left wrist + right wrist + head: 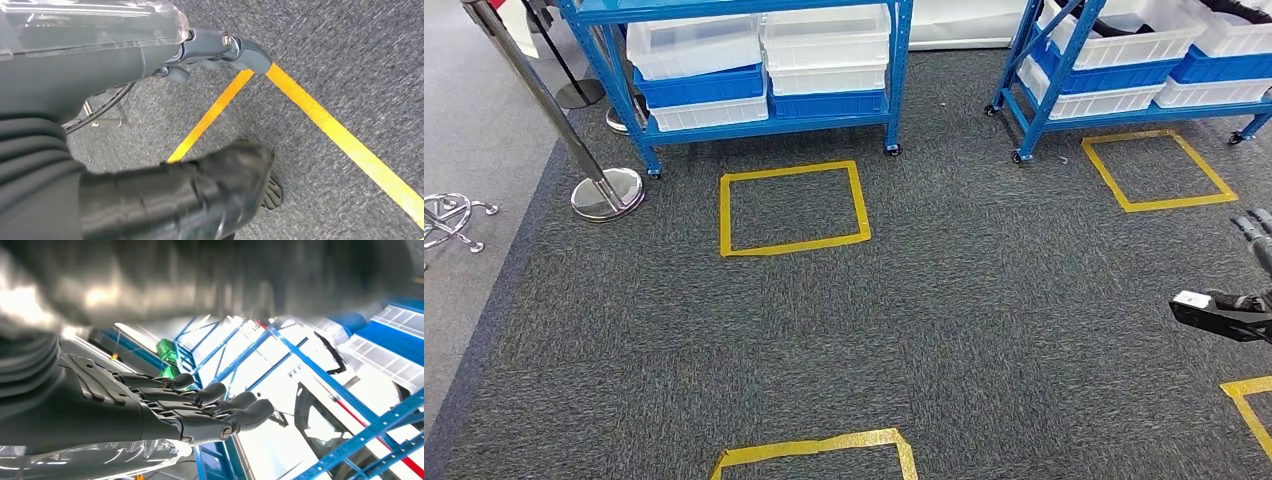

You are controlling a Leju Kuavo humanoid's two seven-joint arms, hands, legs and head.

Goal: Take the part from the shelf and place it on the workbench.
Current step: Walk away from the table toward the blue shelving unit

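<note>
Right hand is reaching in at the edge of the head view, fingers stretched apart and gripping nothing.
Left hand is hanging over the grey carpet above yellow tape lines; it is open. Two blue shelves are standing ahead, carrying white and blue bins. Which bin is holding the part cannot be told. Beside the left shelf, a chrome stanchion is standing.
</note>
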